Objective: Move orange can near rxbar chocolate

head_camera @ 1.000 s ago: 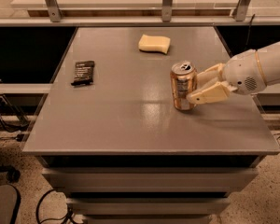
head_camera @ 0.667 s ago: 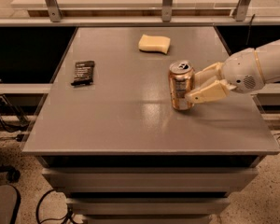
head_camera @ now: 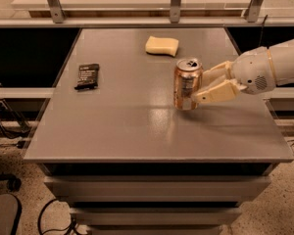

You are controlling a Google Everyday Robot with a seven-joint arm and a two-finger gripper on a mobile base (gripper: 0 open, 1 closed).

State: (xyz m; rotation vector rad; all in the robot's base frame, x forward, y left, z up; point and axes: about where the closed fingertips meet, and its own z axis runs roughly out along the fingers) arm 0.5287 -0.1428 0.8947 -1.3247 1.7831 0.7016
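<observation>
The gripper (head_camera: 201, 86), over the table's (head_camera: 137, 131) right, clasps the orange can (head_camera: 186, 82).

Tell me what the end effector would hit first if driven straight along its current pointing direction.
The orange can, already held in the end effector at the table's right. Beyond that, the line runs left and seems to pass nearer the camera than the rxbar chocolate, though depth is unclear.
</observation>
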